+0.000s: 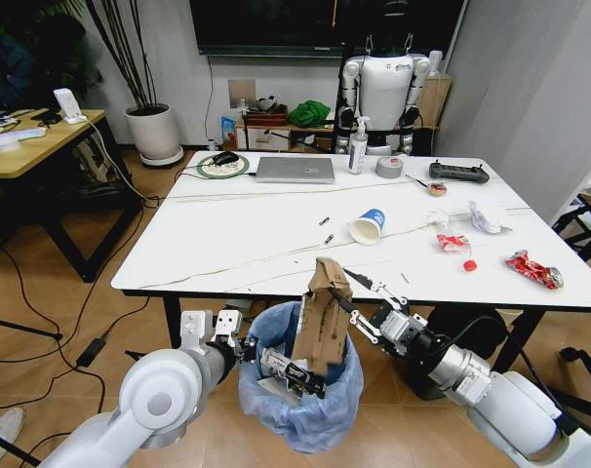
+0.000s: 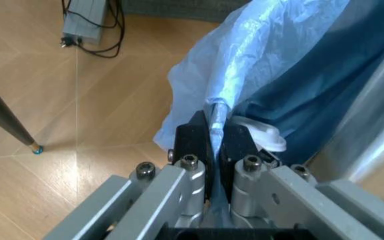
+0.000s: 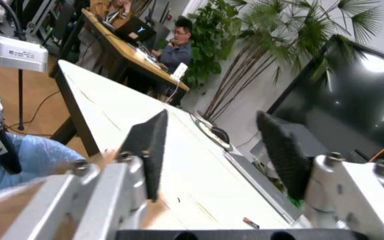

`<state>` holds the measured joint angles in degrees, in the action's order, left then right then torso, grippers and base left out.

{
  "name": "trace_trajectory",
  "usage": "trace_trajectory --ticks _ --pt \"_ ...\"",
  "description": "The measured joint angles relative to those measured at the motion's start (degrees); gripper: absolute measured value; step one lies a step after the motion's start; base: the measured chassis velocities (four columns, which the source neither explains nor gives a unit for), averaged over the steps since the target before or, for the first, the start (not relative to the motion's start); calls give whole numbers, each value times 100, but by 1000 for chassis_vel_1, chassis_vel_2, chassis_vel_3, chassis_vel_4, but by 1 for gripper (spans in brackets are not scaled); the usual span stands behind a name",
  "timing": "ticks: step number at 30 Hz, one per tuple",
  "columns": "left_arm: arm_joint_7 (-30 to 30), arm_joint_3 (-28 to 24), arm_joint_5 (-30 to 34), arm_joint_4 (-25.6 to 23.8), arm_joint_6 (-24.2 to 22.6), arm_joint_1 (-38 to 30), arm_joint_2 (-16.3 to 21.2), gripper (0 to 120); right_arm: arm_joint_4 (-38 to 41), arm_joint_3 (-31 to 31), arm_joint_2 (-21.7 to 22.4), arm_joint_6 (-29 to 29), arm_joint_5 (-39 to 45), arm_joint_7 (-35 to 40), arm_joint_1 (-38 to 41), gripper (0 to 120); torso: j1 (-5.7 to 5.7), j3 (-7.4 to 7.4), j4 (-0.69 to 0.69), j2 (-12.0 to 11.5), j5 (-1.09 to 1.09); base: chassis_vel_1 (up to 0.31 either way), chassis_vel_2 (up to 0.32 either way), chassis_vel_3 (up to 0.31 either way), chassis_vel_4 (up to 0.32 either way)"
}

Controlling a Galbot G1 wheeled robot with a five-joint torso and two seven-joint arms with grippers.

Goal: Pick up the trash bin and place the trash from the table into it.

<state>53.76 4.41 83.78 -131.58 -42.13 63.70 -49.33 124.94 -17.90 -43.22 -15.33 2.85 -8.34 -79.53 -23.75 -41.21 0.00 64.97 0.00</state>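
Now your left gripper (image 2: pixel 213 142) pinches the trash bin's (image 1: pixel 300 405) thin, slippery bag rim; the stiff, light torn cardboard (image 1: pixel 324 317) is just dropping in, beside your right gripper (image 1: pixel 359 297), jaws wide.

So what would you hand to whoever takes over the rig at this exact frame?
Left gripper: shut on the trash bin bag rim, holding the bin at the table's near edge.
Right gripper: open, just above the bin beside the torn cardboard.
Done: bin held by its bag rim; cardboard is just dropping into it, top poking above the rim.
Left on the table: paper cup, red wrappers, crumpled white paper, a red cap and small scraps.
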Motion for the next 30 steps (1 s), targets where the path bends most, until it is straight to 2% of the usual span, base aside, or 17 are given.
trace_trajectory --ticks 1,2,8,9,13,15,16,17,22,25,30 --pt "0 -1 0 -1 0 0 -1 0 0 0 -1 5 16 0 -4 58 0 0 0 0 0 0 0 0 0" --pt "0 -1 0 -1 0 0 -1 0 0 0 -1 5 16 0 -4 58 0 0 0 0 0 0 0 0 0" --pt "-1 7 -1 -21 0 15 25 0 -5 -3 -27 201 376 161 82 84 0 0 -1 0 0 0 0 0 0" --pt "-1 7 -1 -21 0 15 25 0 -5 -3 -27 201 376 161 82 84 0 0 -1 0 0 0 0 0 0" --pt "11 32 -6 -59 0 93 37 0 -112 9 -116 745 1291 777 452 98 0 0 0 0 0 0 0 0 0" --pt "22 36 -12 -82 0 142 43 0 -198 42 -177 1152 2044 1173 695 100 0 0 0 0 1 0 0 0 0" --pt "22 36 -12 -82 0 142 43 0 -198 42 -177 1152 2044 1173 695 100 0 0 0 0 1 0 0 0 0" --pt "27 29 -17 -100 0 172 54 0 -256 71 -230 1535 2618 1530 914 100 0 0 0 0 1 0 0 0 0" --pt "11 -84 -18 -105 0 162 68 0 -520 90 -395 2488 4444 2572 1508 100 0 0 -1 0 0 0 0 0 0" --pt "-2 -93 -18 -110 0 190 93 0 -767 135 -447 2680 4713 2715 1718 100 0 0 -1 0 -1 0 0 0 0" --pt "-8 -71 -16 -215 0 283 196 0 -1768 461 -596 2932 4708 2557 2361 100 0 -1 0 0 1 0 0 0 0"
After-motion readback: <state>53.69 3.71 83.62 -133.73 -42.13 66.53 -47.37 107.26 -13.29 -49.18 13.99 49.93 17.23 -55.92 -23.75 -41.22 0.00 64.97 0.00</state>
